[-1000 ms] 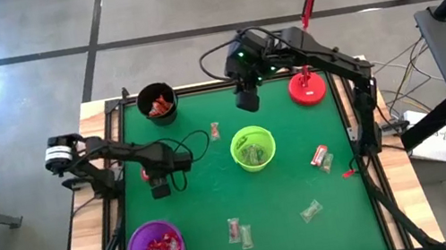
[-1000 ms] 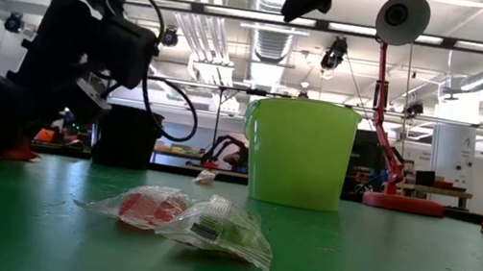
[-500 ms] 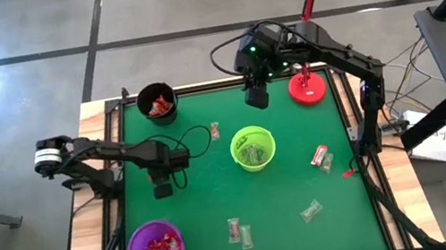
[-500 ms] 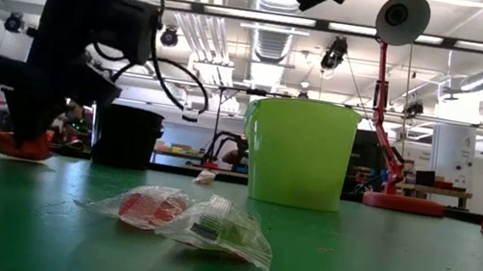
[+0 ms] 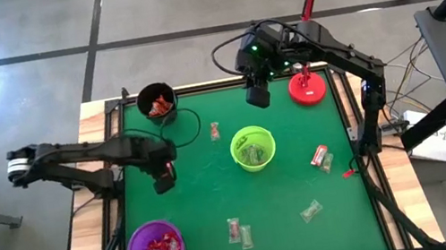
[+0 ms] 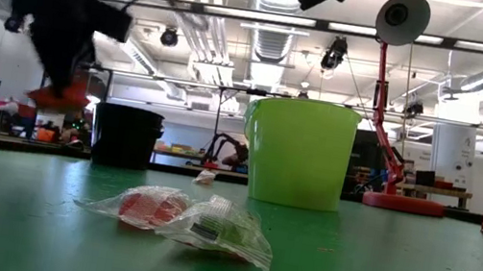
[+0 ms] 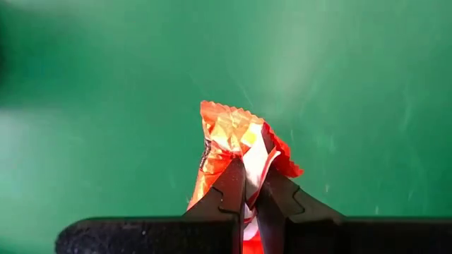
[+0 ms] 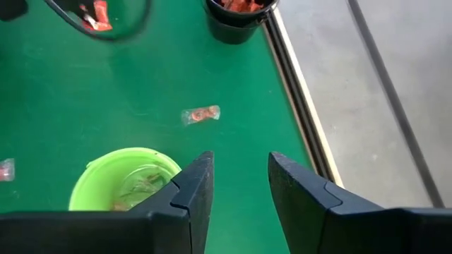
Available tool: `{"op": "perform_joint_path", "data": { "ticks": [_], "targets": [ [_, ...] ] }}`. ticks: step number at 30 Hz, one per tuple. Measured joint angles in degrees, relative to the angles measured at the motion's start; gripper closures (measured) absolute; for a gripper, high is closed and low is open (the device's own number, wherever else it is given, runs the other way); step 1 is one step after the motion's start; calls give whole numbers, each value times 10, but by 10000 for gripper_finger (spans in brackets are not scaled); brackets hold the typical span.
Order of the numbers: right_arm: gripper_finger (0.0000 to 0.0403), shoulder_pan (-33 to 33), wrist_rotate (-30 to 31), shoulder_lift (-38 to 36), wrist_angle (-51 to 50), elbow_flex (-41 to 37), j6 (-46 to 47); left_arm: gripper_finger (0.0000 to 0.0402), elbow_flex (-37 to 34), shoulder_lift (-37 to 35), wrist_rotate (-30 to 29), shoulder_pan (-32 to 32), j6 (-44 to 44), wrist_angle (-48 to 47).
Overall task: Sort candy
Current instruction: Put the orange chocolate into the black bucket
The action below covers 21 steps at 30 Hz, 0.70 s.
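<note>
A crinkly, shiny red-orange candy (image 7: 236, 144) is hanging above the green mat (image 5: 208, 200), pinched between the left gripper's (image 7: 248, 192) closed fingers. The black cup (image 5: 157, 102) and purple cup (image 5: 155, 249) are sitting nearby. The right gripper (image 8: 240, 185), fingers parted and holding nothing, is hovering near the green cup (image 5: 253, 148). No writing is readable.

The red candy (image 7: 236, 152) is partly hidden between the left gripper's (image 7: 251, 201) fingers. The black cup's (image 5: 156, 101) contents seem red, too small to identify.
</note>
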Motion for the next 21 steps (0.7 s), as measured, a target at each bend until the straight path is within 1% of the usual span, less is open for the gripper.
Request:
{"op": "perform_joint_path", "data": {
  "ticks": [3, 6, 9, 11, 13, 16, 21],
  "targets": [
    [275, 0, 25, 0, 0, 0, -1, 401, 38, -18, -56, 1, -23, 1],
    [274, 0, 31, 0, 0, 0, -1, 402, 78, -26, -119, 6, -34, 2],
    [273, 0, 32, 0, 0, 0, -4, 402, 111, -26, -195, 21, -39, 0],
    [275, 0, 39, 0, 0, 0, -12, 402, 128, -23, -229, 40, -39, -2],
    [277, 0, 40, 0, 0, 0, -28, 402, 140, -19, -239, 67, -39, -2],
    [277, 0, 41, 0, 0, 0, -52, 402, 151, -13, -240, 116, -35, -2],
    [276, -2, 40, 0, 0, 0, -78, 402, 161, 5, -239, 215, -25, -1]
  ]
}}
